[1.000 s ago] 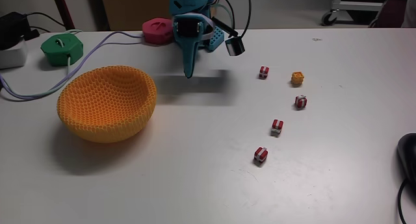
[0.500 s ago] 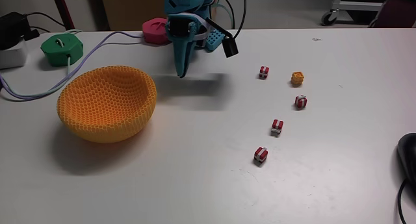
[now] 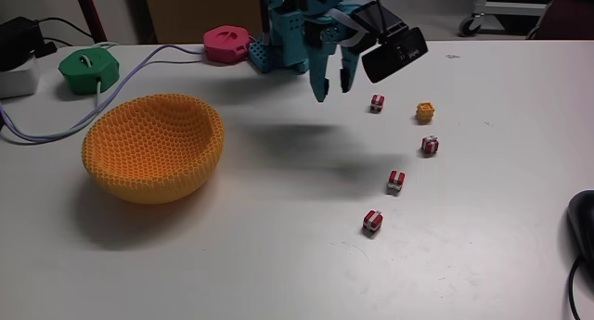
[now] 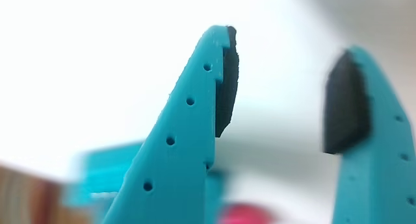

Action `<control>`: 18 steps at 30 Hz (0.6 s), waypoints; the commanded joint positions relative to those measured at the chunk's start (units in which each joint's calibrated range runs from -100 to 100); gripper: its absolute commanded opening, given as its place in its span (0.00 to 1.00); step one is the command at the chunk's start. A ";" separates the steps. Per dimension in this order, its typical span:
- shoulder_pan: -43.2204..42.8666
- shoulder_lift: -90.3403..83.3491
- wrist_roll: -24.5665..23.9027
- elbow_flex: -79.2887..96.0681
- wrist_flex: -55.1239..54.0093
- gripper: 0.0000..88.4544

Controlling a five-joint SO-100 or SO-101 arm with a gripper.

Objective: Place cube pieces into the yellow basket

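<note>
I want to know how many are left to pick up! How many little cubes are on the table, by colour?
Red cubes with a white band: 4
Orange-yellow cube: 1
Total: 5, all on the table, none in the yellow basket as far as the fixed view shows.

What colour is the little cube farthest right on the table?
Red: the small cube, seen best in the fixed view.

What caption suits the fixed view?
Teal arm's open fingers hover above the table near five tiny cubes; yellow basket sits empty.
</note>
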 commanded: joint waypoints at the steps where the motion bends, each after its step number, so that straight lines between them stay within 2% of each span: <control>1: -17.69 5.20 -19.10 -2.47 -0.74 0.27; 5: -25.33 8.61 -24.47 -1.12 -2.91 0.26; 7: -26.26 9.84 -25.25 0.61 -6.73 0.25; 11: -24.86 13.15 -23.44 0.71 -12.21 0.25; 15: -21.60 17.42 -19.10 2.54 -22.46 0.25; 18: -20.67 21.68 -17.44 0.90 -26.02 0.24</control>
